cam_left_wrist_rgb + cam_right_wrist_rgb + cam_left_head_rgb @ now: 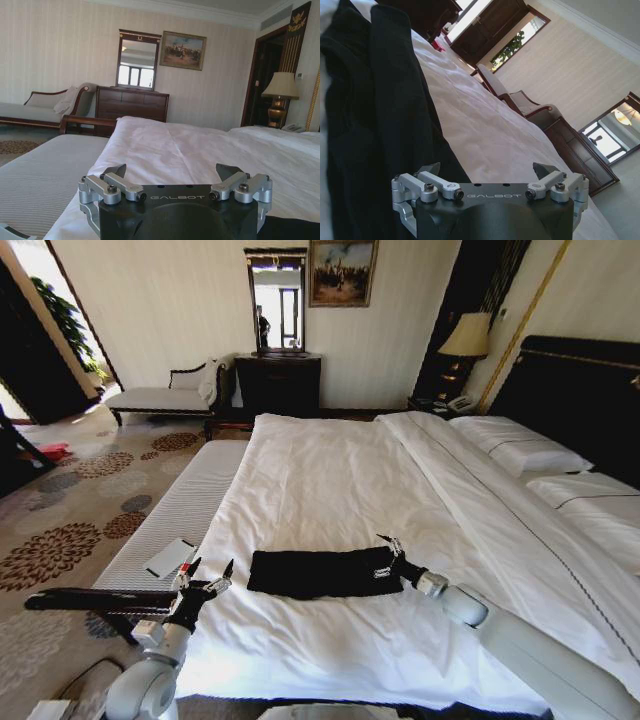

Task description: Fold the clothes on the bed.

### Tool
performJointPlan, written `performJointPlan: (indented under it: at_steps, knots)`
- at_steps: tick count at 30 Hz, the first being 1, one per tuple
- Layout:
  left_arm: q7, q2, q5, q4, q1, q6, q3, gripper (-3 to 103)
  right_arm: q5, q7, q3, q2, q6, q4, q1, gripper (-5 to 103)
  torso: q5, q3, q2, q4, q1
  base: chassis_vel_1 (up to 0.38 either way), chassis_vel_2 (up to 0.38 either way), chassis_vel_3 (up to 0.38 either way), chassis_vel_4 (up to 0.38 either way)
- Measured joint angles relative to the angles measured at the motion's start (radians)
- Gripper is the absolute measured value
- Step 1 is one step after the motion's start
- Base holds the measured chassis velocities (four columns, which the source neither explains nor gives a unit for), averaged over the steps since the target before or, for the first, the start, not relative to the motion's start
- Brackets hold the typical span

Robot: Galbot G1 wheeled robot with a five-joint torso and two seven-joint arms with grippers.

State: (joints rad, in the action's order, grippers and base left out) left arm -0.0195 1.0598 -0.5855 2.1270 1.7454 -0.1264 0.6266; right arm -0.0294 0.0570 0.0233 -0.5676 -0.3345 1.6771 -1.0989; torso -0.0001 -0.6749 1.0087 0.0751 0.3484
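Black sleeveless top (318,573): lying on the white duvet of the bed (330,490), near the foot edge, already gathered into a narrow band running across the bed. In the right wrist view (375,115), doubled layers with a rolled edge along one side.

Right pincer (390,547): at the end of the band nearer the pillows, fingers spread wide, holding nothing. Cannot be told whether the lower fingertip touches the fabric. In the right wrist view (487,175), both fingers splayed apart with the top just ahead of them.

Left pincer (208,573): raised over the bed's edge on the bench side, just beside the other end of the band, apart from it. Fingers wide, empty. Same open stance in the left wrist view (172,177).

Handling, as judged:
- Light, limp knit; no stiffness. Will sag and drape from any single grip point.
- Stacked layers likely to slide on each other; a shallow pinch may lift the top layer alone.
- Not fragile. Slight drag on the duvet expected; duvet cloth may be pinched along with the garment if the fingers press deep.

Recommended hold:
- At the two short ends of the band, one pincer per end.
- Close across the full stack of layers, at the edge, not on the rolled middle.
- Keep both ends level when lifting, to prevent the fold from opening.
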Motion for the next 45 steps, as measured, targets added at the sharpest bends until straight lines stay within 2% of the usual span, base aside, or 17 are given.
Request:
performJointPlan:
  at_steps: [4, 8, 11, 14, 16, 19, 21, 25, 26, 30, 40, 45]
  knots:
    - [0.000, 0.001, 0.005, 0.013, 0.012, 0.000, 0.002, 100, -0.042, 0.002, 0.076, 0.010, 0.000, 0.083, -0.129, 100, -0.0001, 0.000, 0.000, 0.0002, 0.000, 0.000, 0.000, 0.000, 0.000]
    - [0.000, 0.002, 0.010, 0.031, 0.025, 0.000, 0.004, 100, -0.058, -0.001, 0.109, 0.011, -0.007, 0.117, -0.185, 100, 0.0003, 0.000, 0.000, 0.0006, 0.000, 0.000, 0.000, 0.000, 0.000]
    - [0.000, 0.003, 0.018, 0.039, 0.032, 0.000, 0.003, 100, -0.030, -0.013, 0.119, 0.013, -0.007, 0.133, -0.172, 100, 0.0004, 0.000, 0.000, 0.0004, 0.000, 0.000, 0.000, 0.000, 0.000]
    - [-0.001, 0.008, 0.028, 0.050, 0.044, 0.000, 0.001, 100, 0.075, -0.034, 0.118, 0.032, 0.039, 0.157, -0.071, 100, -0.0002, 0.000, 0.000, -0.0001, 0.000, 0.000, 0.000, 0.000, 0.000]
    - [-0.002, 0.009, 0.031, 0.052, 0.049, 0.000, 0.003, 100, 0.095, -0.035, 0.108, 0.034, 0.050, 0.153, -0.035, 100, -0.0005, 0.000, 0.000, -0.0003, 0.000, 0.000, 0.000, 0.000, 0.000]
    - [-0.008, 0.006, 0.035, 0.066, 0.068, 0.002, 0.013, 100, 0.114, -0.032, 0.025, 0.011, 0.058, 0.069, 0.094, 100, -0.0003, 0.000, 0.000, 0.0000, 0.000, 0.000, 0.000, 0.000, 0.000]
    - [-0.010, 0.005, 0.035, 0.071, 0.073, 0.004, 0.015, 100, 0.113, -0.031, -0.011, -0.001, 0.057, 0.039, 0.123, 100, 0.0002, 0.000, 0.000, 0.0000, 0.000, 0.000, 0.000, 0.000, 0.000]
    - [-0.016, -0.001, 0.037, 0.103, 0.101, 0.017, 0.013, 100, 0.090, -0.032, -0.167, -0.077, 0.049, -0.087, 0.261, 100, 0.0004, 0.000, 0.000, 0.0002, 0.000, 0.000, 0.000, 0.000, 0.000]
    - [-0.016, -0.001, 0.037, 0.103, 0.101, 0.017, 0.013, 100, 0.090, -0.032, -0.167, -0.077, 0.049, -0.087, 0.261, 100, 0.0004, 0.000, 0.000, 0.0002, 0.000, 0.000, 0.000, 0.000, 0.000]
    - [-0.018, 0.007, 0.056, 0.109, 0.112, 0.018, -0.008, 100, 0.058, -0.033, -0.280, -0.143, 0.034, -0.180, 0.382, 100, -0.0002, 0.000, 0.000, -0.0002, 0.000, 0.000, 0.000, 0.000, 0.000]
    - [-0.018, 0.003, 0.041, 0.099, 0.106, 0.018, 0.007, 100, -0.021, -0.034, -0.355, -0.218, 0.003, -0.266, 0.402, 100, 0.0002, 0.000, 0.000, 0.0001, 0.000, 0.000, 0.000, 0.000, 0.000]
    - [-0.018, -0.003, 0.032, 0.094, 0.095, 0.021, 0.008, 100, -0.031, -0.034, -0.354, -0.198, 0.003, -0.215, 0.368, 100, 0.0000, 0.000, 0.000, 0.0000, 0.000, 0.000, 0.000, 0.000, 0.000]
